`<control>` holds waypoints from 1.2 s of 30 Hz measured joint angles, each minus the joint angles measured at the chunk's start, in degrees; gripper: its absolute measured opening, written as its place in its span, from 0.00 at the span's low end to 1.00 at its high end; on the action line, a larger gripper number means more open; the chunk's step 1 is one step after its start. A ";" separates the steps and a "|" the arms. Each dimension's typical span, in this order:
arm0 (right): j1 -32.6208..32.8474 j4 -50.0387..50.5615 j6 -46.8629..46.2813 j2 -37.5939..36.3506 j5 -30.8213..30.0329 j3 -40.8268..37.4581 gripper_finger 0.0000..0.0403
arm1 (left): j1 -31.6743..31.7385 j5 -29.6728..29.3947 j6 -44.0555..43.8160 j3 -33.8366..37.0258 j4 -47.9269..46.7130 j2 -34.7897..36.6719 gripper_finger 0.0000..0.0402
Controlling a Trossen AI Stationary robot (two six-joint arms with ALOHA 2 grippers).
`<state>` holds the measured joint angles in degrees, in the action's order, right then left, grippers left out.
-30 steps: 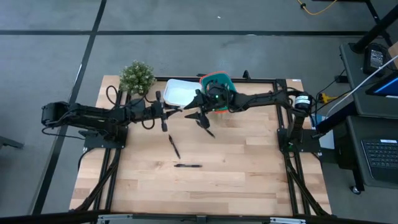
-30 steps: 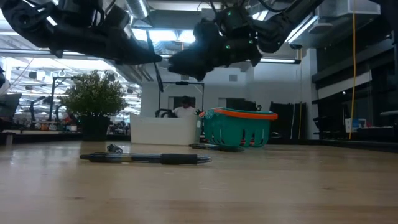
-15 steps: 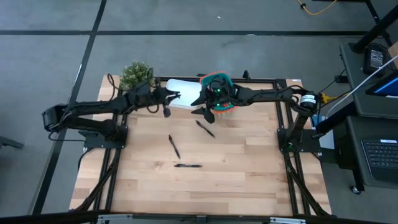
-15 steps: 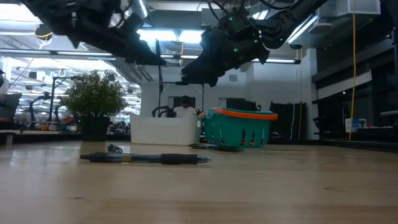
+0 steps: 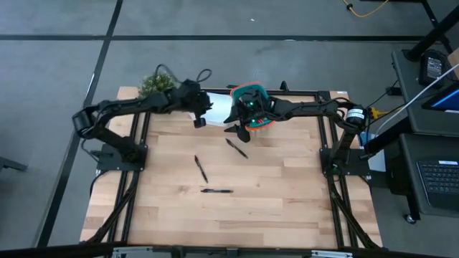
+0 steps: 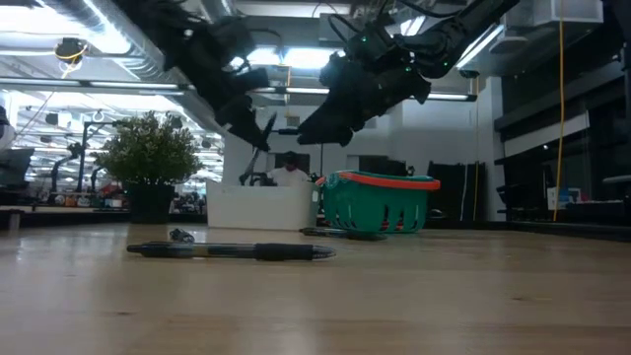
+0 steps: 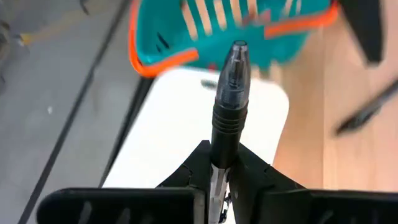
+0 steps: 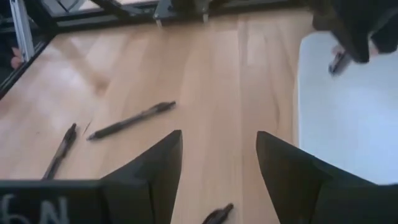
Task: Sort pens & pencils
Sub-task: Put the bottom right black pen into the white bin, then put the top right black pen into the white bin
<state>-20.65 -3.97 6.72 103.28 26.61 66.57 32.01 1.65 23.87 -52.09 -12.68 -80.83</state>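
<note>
Pen upright in left hand

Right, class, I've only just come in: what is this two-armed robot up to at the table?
It is sorting pens. The left hand is shut on a black pen and holds it above the white bin at the table's far edge, next to the teal basket. The right hand is open and empty, hovering near the basket. Three more black pens lie loose on the wooden table. No pencils can be made out on the table.
</note>
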 joint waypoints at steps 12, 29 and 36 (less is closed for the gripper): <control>-0.33 4.15 4.08 0.00 -0.02 0.02 0.51 | 0.84 -3.01 5.68 -21.27 -28.34 -19.07 0.06; -2.49 4.33 5.57 0.00 -0.02 0.02 0.51 | 2.01 -4.03 8.37 -27.75 -35.73 -27.70 0.06; -2.56 5.22 5.62 0.00 0.02 0.02 0.51 | 1.96 -3.40 5.00 -27.75 -32.14 -27.66 0.24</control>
<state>-23.21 1.26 12.34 103.28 26.63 66.59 33.97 -1.75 28.86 -79.83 -44.82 -108.49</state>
